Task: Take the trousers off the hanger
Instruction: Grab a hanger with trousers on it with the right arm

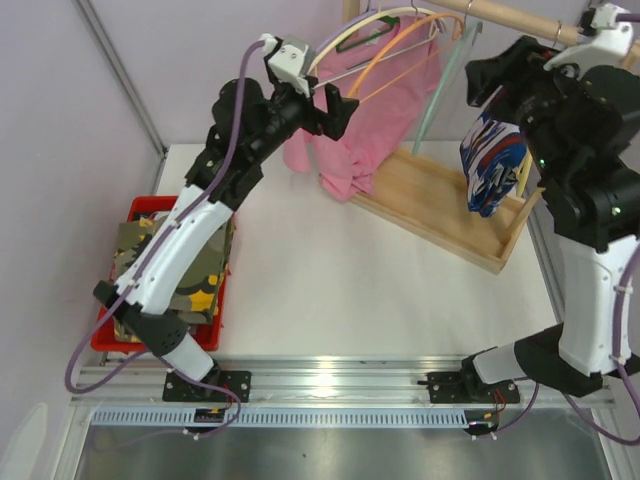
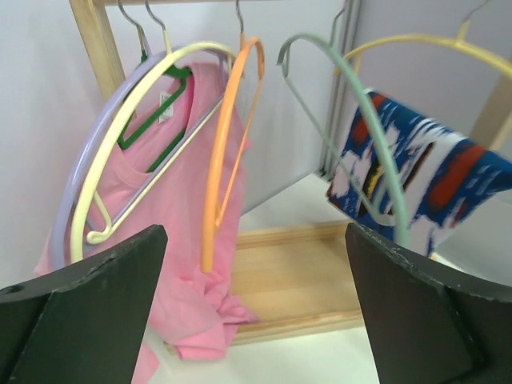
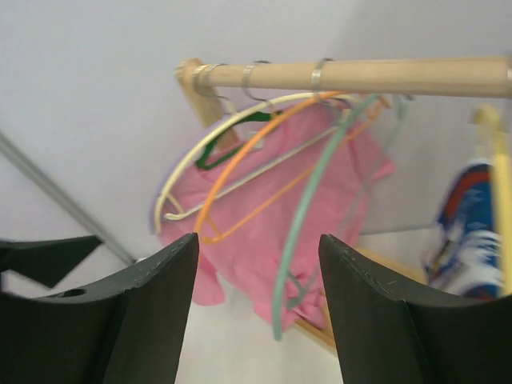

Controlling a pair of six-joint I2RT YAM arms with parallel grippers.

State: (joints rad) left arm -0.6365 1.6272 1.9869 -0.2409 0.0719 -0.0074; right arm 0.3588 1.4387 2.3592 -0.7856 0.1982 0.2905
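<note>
1. So, nearest me: red bin (image 1: 108, 338) at the near-left corner of the tabletop. It holds yellow-olive camo trousers (image 1: 190, 270), folded flat. My left arm covers part of it, so can't tell how many prs are inside.
2. Left claw (image 2: 254, 230): spread wide, nothing btwn the fingers, up in front of the left end of the rail.
3. Right claw (image 3: 258, 240): also spread and empty, near the rail's right end.
4. Wooden base tray (image 1: 440, 215) of the rack sits along the far-right of the tabletop. Only the hem of the pink T-shirt (image 1: 365, 130) sags into it.
5. Rail (image 3: 360, 74): orange hanger (image 2: 220, 160) and green hanger (image 2: 376, 128) hang bare. The T-shirt is on its own hanger and isn't my job.
6. Farthest right: blue, white and red trousers (image 1: 492, 165), draped over the bar of the yellow hanger (image 2: 416, 40), just beside my right claw.
7. Progress, my guess: part done, w/ camo pr in the bin and bare hangers. Blue pr not off yet, so that's what's left.
</note>
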